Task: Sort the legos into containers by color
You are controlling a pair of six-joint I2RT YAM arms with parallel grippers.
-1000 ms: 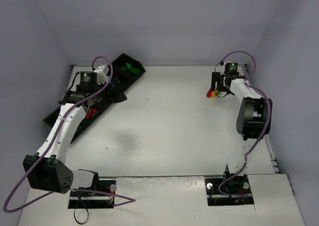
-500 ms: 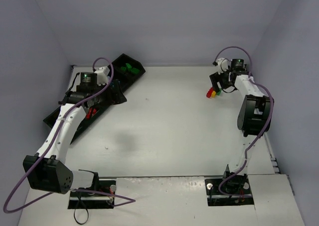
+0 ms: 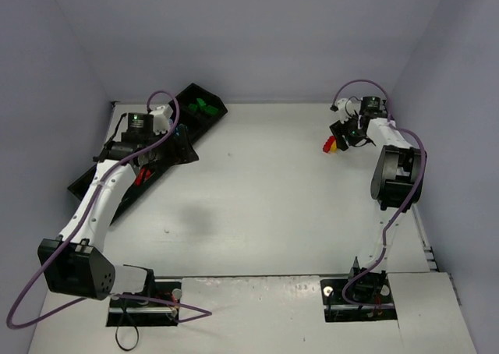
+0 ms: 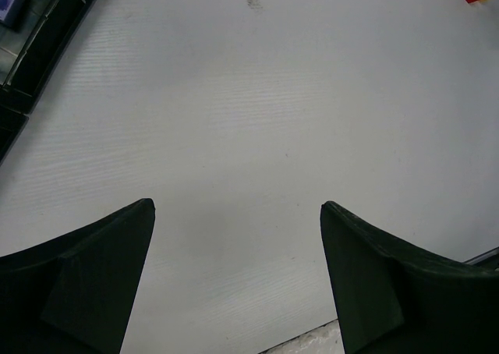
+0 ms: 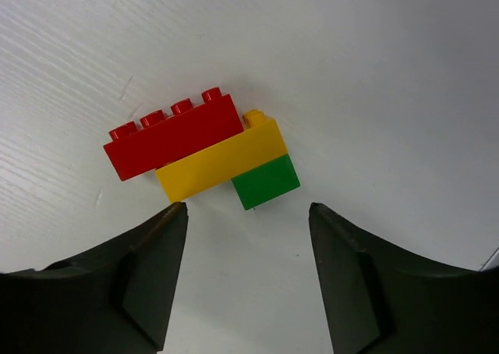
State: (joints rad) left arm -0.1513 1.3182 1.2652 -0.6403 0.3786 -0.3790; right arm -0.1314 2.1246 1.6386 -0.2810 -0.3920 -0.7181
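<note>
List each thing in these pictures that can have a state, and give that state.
left gripper, open, empty
right gripper, open, empty
red-yellow-green brick stack, stuck together, lying loose, ungripped
green bricks, in the end compartment
red bricks, in another compartment, partly hidden
black tray, partly filled

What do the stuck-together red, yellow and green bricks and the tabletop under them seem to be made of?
The red brick, yellow brick and green brick: likely hard moulded plastic, smooth with a slight sheen, crisp studs and edges. The tabletop: matte white, finely ribbed, possibly corrugated plastic sheet.
</note>
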